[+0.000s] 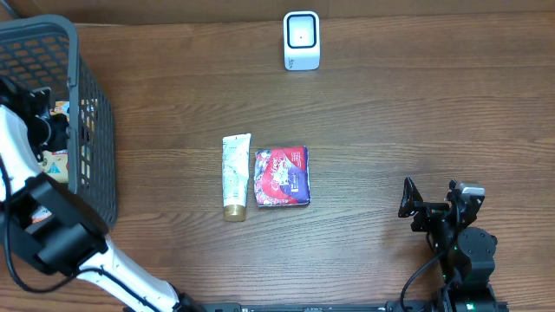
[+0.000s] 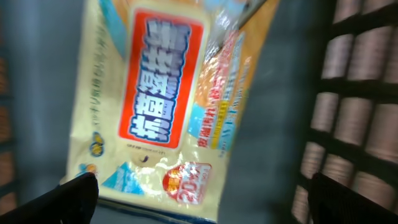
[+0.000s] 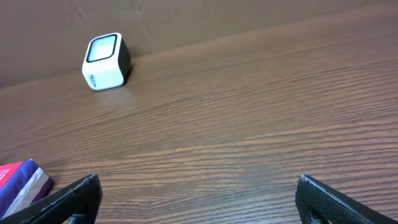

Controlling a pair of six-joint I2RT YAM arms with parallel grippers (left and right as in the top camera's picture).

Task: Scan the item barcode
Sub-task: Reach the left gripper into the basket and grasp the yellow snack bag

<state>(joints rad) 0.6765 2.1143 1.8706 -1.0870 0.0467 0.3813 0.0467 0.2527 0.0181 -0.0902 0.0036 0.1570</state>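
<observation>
A yellow wipes pack (image 2: pixel 168 99) with a red and blue label lies on the floor of the dark grey basket (image 1: pixel 91 130). My left gripper (image 2: pixel 205 211) hovers just above it, open, its two black fingertips (image 2: pixel 68 199) wide apart and touching nothing. From overhead the left gripper (image 1: pixel 52 130) is inside the basket at the table's left edge. The white barcode scanner (image 1: pixel 301 40) stands at the far middle of the table and also shows as a scanner (image 3: pixel 106 53) in the right wrist view. My right gripper (image 1: pixel 429 208) rests open and empty at the near right.
A cream tube (image 1: pixel 235 176) and a purple packet (image 1: pixel 282 176) lie side by side mid-table. The purple packet's corner (image 3: pixel 18 183) shows at the left of the right wrist view. The basket wall (image 2: pixel 354 93) rises close on the left gripper's right.
</observation>
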